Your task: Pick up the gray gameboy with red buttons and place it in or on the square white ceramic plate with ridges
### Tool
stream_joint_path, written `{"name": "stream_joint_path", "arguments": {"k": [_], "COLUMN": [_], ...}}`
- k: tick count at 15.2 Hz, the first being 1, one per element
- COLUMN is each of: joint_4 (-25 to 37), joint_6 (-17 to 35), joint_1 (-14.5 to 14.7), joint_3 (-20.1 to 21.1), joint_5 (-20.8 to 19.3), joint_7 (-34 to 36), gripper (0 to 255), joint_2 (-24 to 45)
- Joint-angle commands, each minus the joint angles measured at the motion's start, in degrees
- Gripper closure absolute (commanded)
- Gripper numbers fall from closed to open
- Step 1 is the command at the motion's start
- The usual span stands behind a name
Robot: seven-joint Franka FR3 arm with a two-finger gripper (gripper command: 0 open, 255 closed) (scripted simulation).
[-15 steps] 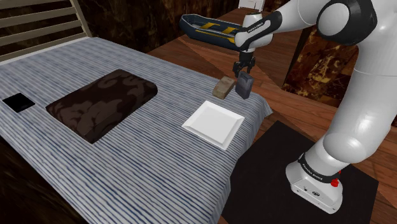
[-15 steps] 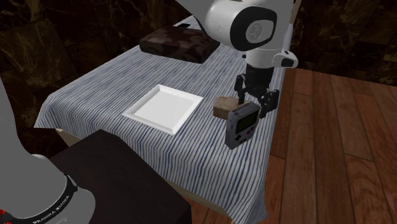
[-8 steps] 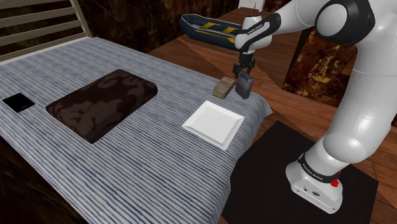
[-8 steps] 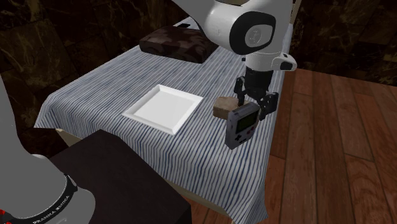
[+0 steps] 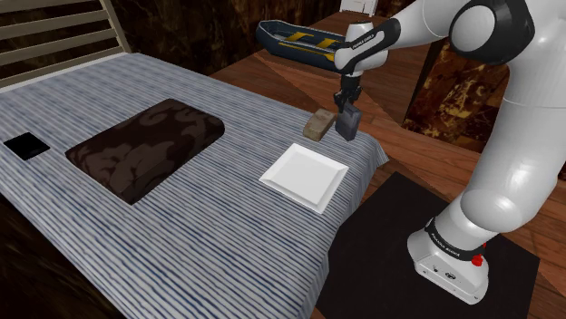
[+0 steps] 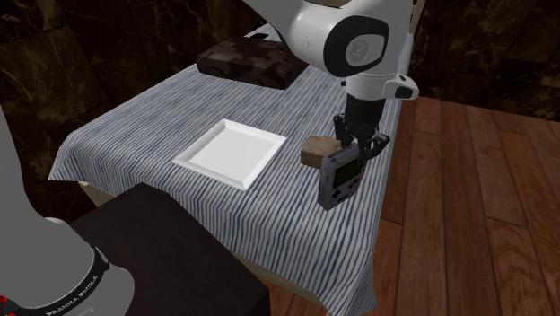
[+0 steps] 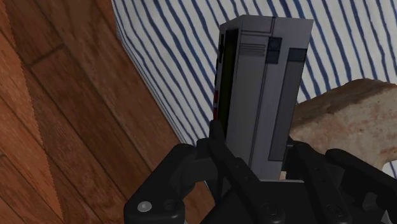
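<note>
**Gameboy held at the bed's corner, plate bare**

The black gripper (image 5: pixel 346 105) is closed on the grey gameboy (image 5: pixel 346 123). In the wrist view its two fingers (image 7: pixel 221 149) clasp one end of the console's body (image 7: pixel 264 89). The gameboy stands upright on the bed between the fingers, with its screen side (image 6: pixel 340 178) facing the second exterior camera. It sits at the corner of the bed, just beside a brown, rough-looking block (image 5: pixel 318 125) lying on the cover.

The work surface is a bed (image 5: pixel 209 227) covered in blue-and-white striped cloth. The square white plate (image 5: pixel 305 175) lies on it near the same corner, apart from the block and with nothing on it. Further along the bed are a dark brown patterned cushion (image 5: pixel 145 147) and a small flat black square (image 5: pixel 25 145), with a slatted headboard (image 5: pixel 54 36) beyond.

The floor (image 6: pixel 467 206) is reddish wooden planks, and a blue-and-yellow boat-shaped object (image 5: pixel 304 43) rests on it past the bed. The walls are dark, mottled brown. The arm's black stand (image 5: pixel 390 263) is at the bed's side.
</note>
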Motion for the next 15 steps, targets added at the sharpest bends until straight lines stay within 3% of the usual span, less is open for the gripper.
{"name": "stream_joint_path", "arguments": {"k": [1,7,8,13,15], "joint_4": [-0.01,0.34,0.34,-12.36,-13.74], "joint_6": [-0.01,-1.31,-1.31,-0.15,0.59], "joint_1": [-0.03,0.07,0.07,1.78,1.76], "joint_3": [-0.04,-0.15,-0.15,-1.49,-1.51], "joint_5": [-0.03,-0.3,-0.3,-4.89,-5.25], "joint_7": [-0.01,0.06,0.06,3.67,3.97], "gripper": [255,255,0,0,0], "joint_2": [0.05,-0.93,-0.93,-12.38,-13.01]}}
